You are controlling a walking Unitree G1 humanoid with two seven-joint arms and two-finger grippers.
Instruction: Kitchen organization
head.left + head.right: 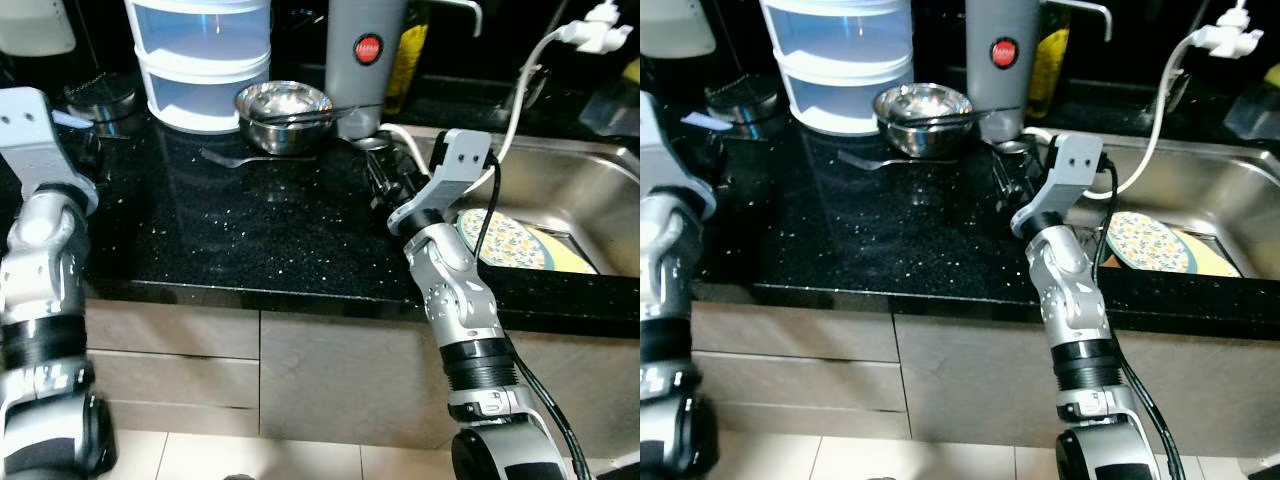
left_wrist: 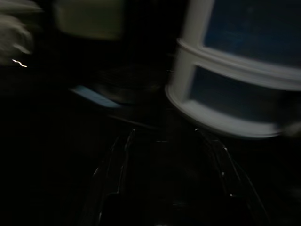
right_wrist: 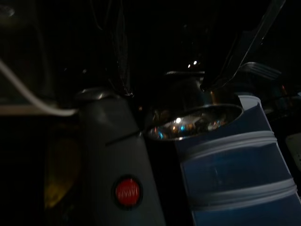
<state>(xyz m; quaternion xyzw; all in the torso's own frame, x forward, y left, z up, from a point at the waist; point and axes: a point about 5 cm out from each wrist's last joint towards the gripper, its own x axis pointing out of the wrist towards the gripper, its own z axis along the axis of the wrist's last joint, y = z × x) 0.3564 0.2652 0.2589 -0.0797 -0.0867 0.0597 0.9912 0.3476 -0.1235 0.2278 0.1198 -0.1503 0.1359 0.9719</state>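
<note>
Your right gripper [image 1: 385, 185] sits over speckled black counter [image 1: 250, 230], near the round steel bowl [image 1: 285, 115]; jaw opening of both grippers unreadable.

**Kitchenware on the black desk**

A shiny steel bowl [image 1: 285, 113] stands upright at the back of the speckled black desk [image 1: 230, 230], just beside a white-and-blue stacked container [image 1: 203, 58]. A dark utensil lies across the bowl's rim. A metal fork [image 1: 245, 159] lies flat in front. A floral plate [image 1: 503, 241] rests in the sink [image 1: 590, 190].
</note>
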